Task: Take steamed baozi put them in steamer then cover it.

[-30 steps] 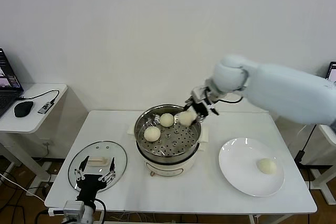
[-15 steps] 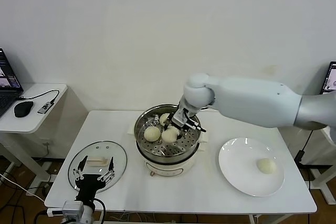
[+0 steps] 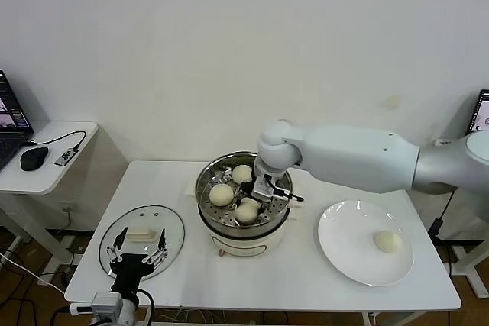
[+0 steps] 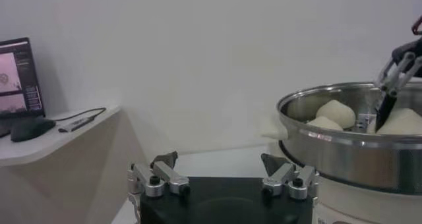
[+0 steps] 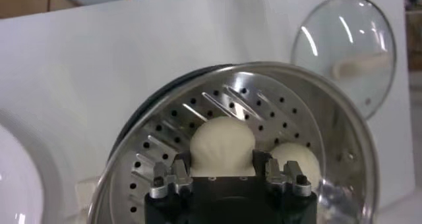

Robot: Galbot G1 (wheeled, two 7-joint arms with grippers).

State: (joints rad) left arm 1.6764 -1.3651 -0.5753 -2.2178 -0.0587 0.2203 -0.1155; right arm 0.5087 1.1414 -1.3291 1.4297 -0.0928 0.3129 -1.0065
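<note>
The steamer stands mid-table with two steamed baozi lying in its basket. My right gripper reaches down into the basket, shut on a third baozi low over the perforated floor. In the right wrist view that baozi sits between the fingers of the right gripper, another baozi beside it. One more baozi lies on the white plate. The cover rests flat at the table's front left, and my left gripper hangs open over its near edge.
A side desk with a laptop and mouse stands to the left of the table. The steamer's rim rises close on one side of the left gripper. The cover shows beyond the basket.
My right arm has swung in from the steamer's far right rim and lowered the baozi into the front of the basket. The left arm has not moved.
</note>
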